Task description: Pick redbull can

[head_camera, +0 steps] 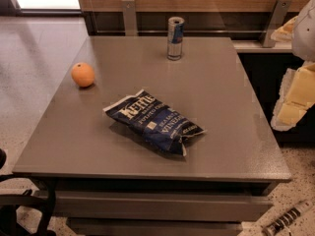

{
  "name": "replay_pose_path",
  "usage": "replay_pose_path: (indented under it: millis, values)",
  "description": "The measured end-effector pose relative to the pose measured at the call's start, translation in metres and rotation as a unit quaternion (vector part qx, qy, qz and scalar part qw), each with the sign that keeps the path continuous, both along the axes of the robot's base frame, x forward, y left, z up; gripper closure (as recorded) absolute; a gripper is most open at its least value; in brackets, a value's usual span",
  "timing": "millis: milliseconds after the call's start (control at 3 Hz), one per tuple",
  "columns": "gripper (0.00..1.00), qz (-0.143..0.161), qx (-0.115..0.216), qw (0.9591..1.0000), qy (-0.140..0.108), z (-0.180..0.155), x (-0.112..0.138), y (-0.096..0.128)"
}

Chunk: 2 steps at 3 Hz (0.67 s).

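The redbull can (175, 38) stands upright near the far edge of the grey table (231, 132), a little right of centre. It is slim, blue and silver, with a silver top. My gripper (291, 111) is at the right edge of the view, pale yellow and white, beyond the table's right side. It is well to the right of the can and nearer to the camera, and it holds nothing that I can see.
An orange (82, 74) sits near the table's left edge. A dark blue chip bag (155, 122) lies in the middle. A wooden wall panel with metal brackets (129, 16) runs behind the table. A black chair part (22, 208) is at the lower left.
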State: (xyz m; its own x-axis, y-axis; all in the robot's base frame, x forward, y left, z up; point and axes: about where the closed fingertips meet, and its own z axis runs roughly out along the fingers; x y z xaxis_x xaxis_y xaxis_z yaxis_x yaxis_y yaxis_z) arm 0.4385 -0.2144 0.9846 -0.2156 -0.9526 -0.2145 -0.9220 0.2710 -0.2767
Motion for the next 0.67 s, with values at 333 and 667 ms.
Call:
replay_pose_path:
  millis: [333, 667]
  values:
    - [0.00, 0.000, 0.000, 1.0000, 0.000, 0.000, 0.000, 0.000]
    - [0.00, -0.037, 0.062, 0.9966, -0.039, -0.001, 0.038, -0.005]
